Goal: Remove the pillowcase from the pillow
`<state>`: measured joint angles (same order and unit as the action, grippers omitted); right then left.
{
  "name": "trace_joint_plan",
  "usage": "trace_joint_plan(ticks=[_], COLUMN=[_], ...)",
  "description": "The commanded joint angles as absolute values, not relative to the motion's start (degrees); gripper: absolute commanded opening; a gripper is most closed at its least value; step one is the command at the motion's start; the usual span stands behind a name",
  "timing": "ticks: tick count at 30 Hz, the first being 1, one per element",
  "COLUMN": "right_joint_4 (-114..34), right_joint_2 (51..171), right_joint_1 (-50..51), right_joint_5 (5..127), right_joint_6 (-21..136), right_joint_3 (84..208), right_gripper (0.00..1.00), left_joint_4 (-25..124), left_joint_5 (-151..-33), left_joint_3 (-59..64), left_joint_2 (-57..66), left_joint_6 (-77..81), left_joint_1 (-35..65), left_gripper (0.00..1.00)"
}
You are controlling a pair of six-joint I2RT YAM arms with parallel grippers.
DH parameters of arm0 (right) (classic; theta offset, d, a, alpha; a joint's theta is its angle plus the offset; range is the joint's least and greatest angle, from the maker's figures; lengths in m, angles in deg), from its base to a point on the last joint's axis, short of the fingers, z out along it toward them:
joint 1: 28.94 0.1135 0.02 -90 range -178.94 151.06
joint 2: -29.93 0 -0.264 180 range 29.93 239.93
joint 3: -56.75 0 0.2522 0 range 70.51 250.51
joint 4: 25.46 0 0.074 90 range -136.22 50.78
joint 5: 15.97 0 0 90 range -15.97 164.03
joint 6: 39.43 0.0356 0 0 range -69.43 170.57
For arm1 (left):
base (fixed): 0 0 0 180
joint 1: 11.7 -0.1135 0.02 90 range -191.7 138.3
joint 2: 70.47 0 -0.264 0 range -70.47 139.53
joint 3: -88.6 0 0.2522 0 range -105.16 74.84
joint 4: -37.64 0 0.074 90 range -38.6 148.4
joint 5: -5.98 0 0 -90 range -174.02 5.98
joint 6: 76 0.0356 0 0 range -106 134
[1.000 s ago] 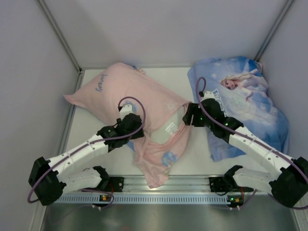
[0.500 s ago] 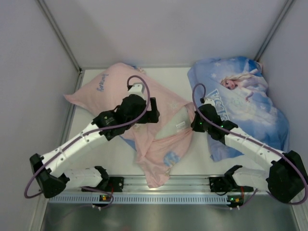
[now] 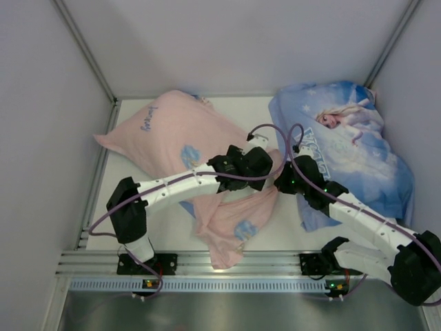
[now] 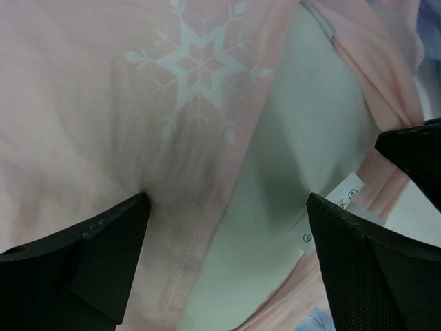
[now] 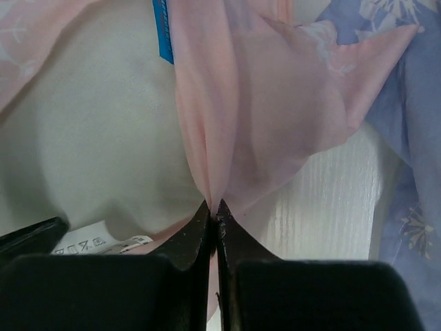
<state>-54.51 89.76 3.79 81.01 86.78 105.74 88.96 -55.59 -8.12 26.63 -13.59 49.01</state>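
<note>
The pillowcase (image 3: 172, 131) lies pink face up over the pillow, left of the middle, and its loose open end (image 3: 231, 224) is bunched toward the front. The white pillow (image 4: 296, 158) shows bare at the opening, with a care label (image 4: 344, 196). My left gripper (image 4: 227, 265) is open, hovering over the hem where pink cloth meets white pillow, its fingers (image 4: 103, 255) set wide apart. In the top view the left gripper (image 3: 262, 164) reaches across to the opening. My right gripper (image 5: 217, 207) is shut on a fold of the pillowcase's (image 5: 262, 103) pink edge, beside the pillow (image 5: 89, 138).
A second pillow in a blue Elsa print (image 3: 351, 145) fills the back right, just behind the right arm. Grey walls enclose the table on three sides. An aluminium rail (image 3: 227, 261) runs along the near edge. A blue tag (image 5: 163, 31) hangs inside the case.
My left arm swung right from the pillow's middle to the case opening and its jaws opened wide. My right gripper closed on the pink hem.
</note>
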Motion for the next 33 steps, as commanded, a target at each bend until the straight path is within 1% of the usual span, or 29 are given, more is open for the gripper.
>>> trace_joint_plan(ticks=[1,4,11,18,19,20,21,22,23,24,27,28,29,31,32,33], right_joint_4=[-52.8,-52.3,-52.2,-51.3,-51.2,-51.2,-51.2,-51.1,-50.9,-50.9,-50.8,-50.9,-50.9,-50.7,-49.9,-49.5], right_joint_2=[86.9,85.4,84.1,83.8,83.8,83.8,83.9,84.0,84.0,84.1,83.9,83.8,83.8,83.9,83.8,84.0], right_joint_1=[2.6,2.6,1.8,1.3,1.3,1.3,1.2,1.1,1.1,0.9,0.6,0.6,0.5,0.5,0.5,0.5], right_joint_5=[79.5,78.2,77.2,75.5,75.6,75.5,75.5,75.5,75.5,75.4,75.6,75.6,75.4,75.2,74.4,74.3], right_joint_6=[87.0,87.2,86.9,87.2,87.4,87.4,87.4,87.4,87.4,87.4,87.0,86.9,86.4,85.6,85.3,85.0], right_joint_3=[105.1,104.5,103.5,102.8,102.6,102.5,102.3,102.2,102.0,101.9,101.4,101.4,101.5,101.6,101.9,102.0], right_gripper=[0.0,0.0,0.0,0.0,0.0,0.0,0.0,0.0,0.0,0.0,0.0,0.0,0.0,0.0,0.01,0.05], left_joint_4=[90.1,90.1,84.8,83.9,83.9,82.8,82.0,81.1,80.2,79.3,76.0,73.1,71.6,68.1,67.6,67.1], left_joint_5=[-50.4,-50.7,-61.4,-61.4,-60.4,-59.9,-59.2,-58.9,-58.7,-57.3,-56.2,-56.5,-57.1,-59.4,-59.9,-60.4], left_joint_3=[-11.6,-13.0,-12.5,-13.8,-13.5,-12.9,-11.8,-9.5,-8.1,-6.9,0.3,2.5,6.3,9.8,12.1,13.1], left_joint_2=[28.6,31.7,34.1,39.3,39.8,40.0,40.1,39.9,39.6,38.9,33.4,29.3,27.3,21.4,19.6,18.1], left_joint_6=[-11.1,-10.8,-9.4,-10.2,-11.6,-12.3,-13.1,-13.7,-15.0,-16.0,-17.4,-17.4,-17.5,-17.2,-17.2,-17.4], left_joint_1=[50.8,50.9,50.9,50.4,50.3,50.0,49.3,48.8,48.2,47.2,45.8,45.4,45.2,44.4,44.2,44.1], left_gripper=[0.99,0.99,0.99,0.99,0.93,0.82,0.68,0.52,0.28,0.0,0.0,0.0,0.0,0.0,0.0,0.0])
